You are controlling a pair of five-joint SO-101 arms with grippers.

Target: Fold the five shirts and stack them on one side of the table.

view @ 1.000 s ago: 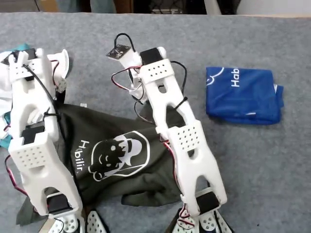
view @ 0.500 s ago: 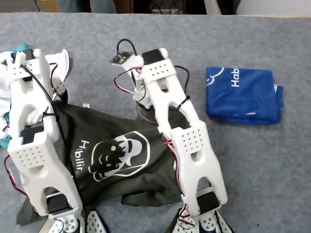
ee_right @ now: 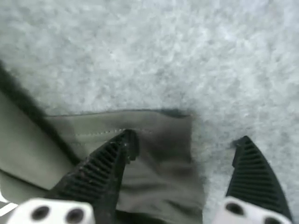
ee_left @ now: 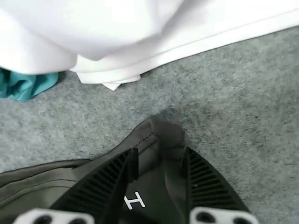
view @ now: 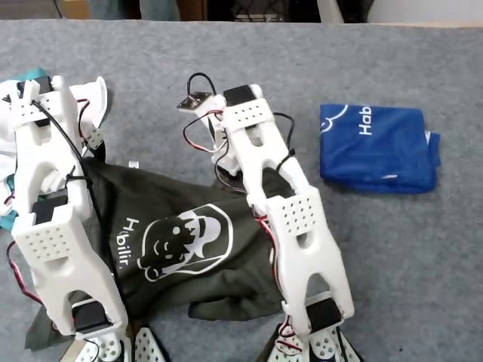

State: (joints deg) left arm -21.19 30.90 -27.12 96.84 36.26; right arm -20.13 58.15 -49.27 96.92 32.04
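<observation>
A dark olive shirt (view: 173, 234) with a white print lies spread and rumpled on the grey table, under both arms. In the left wrist view my left gripper (ee_left: 161, 163) is part open around a bunched corner of the dark olive shirt (ee_left: 166, 135), close to a pile of white shirts (ee_left: 140, 37). My right gripper (ee_right: 182, 149) stands open just above another corner of the dark olive shirt (ee_right: 154, 140), one finger over the cloth, the other over bare table. A folded blue shirt (view: 377, 147) lies at the right side of the table.
White shirts (view: 11, 147) and a teal one (view: 6, 219) are heaped at the table's left edge, beside the left arm (view: 49, 196). A teal shirt (ee_left: 23, 84) peeks from under the white pile. The right arm (view: 275, 196) stands between the dark and blue shirts.
The right arm's wrist has shifted a little to the right and nearer, over the dark shirt's far edge. The left arm has stayed in place.
</observation>
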